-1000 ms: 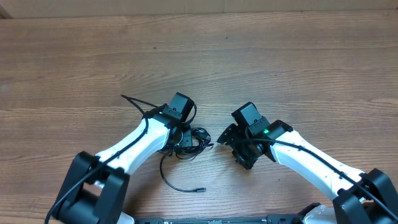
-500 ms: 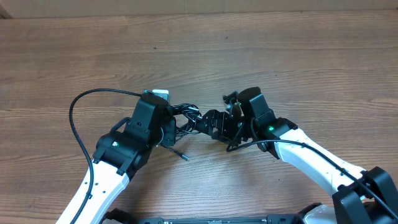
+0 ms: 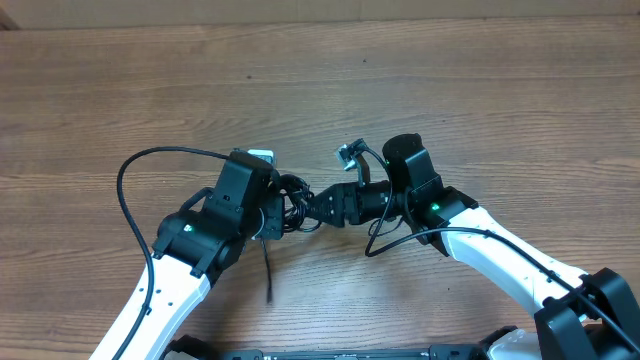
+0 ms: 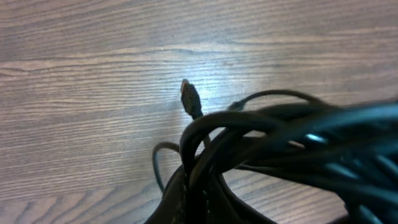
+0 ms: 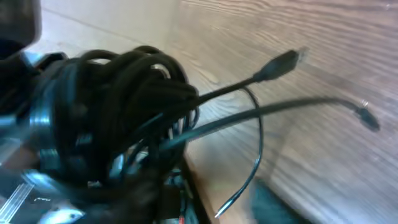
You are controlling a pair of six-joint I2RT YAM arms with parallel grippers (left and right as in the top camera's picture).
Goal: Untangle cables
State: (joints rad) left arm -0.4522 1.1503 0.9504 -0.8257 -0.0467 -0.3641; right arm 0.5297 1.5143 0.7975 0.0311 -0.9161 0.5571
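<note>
Jaws of the left gripper (image 3: 272, 210) are closed tight, apparently pinching the cables (image 3: 294, 197), whose knotted bundle sits between the two arms well above the table (image 3: 450, 90), probably anchored so that strands can be pulled free. Opposite, the right gripper (image 3: 322, 205) meets the bundle's far side, its jaws about half open and closing, but blur hides whether they have hold of a cord. At least two plug ends dangle loose.
</note>
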